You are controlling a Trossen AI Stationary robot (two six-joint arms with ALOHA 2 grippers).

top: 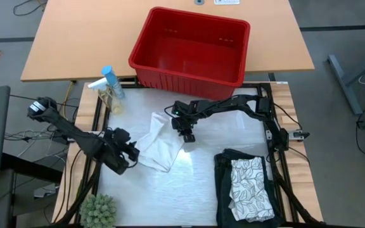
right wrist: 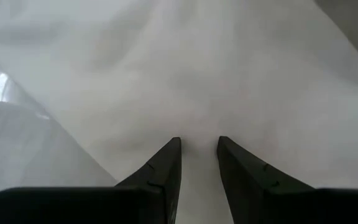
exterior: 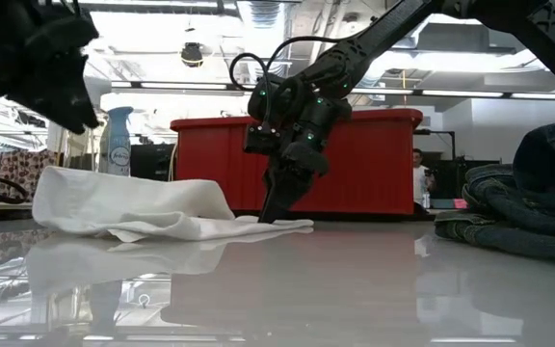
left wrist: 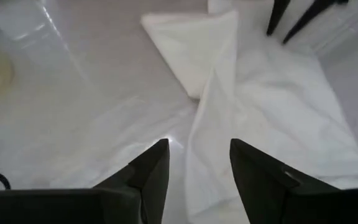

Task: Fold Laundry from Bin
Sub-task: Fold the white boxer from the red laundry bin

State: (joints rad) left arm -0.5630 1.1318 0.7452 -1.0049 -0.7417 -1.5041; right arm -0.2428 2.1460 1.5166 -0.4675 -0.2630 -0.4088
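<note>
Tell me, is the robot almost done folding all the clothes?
Nearly, it seems. The red bin looks empty, and the dark garment lies stacked at the table's corner with the leaf-patterned cloth on top. In hand: the small white cloth, rumpled mid-table, with the right gripper pressing down at its edge and the left gripper, jaws apart, beside it. Left: finishing that fold.

The bin (top: 189, 47) is bright red. The small cloth (top: 160, 147) on the glossy white table (top: 195, 183) is plain whitish — no print. The folded garment (top: 224, 171) is dark, near black, and the cloth (top: 251, 189) on it is white with a grey leaf pattern. The spray bottle (top: 111, 82) has a pale blue top; the little plant (top: 98, 210) is green
</note>
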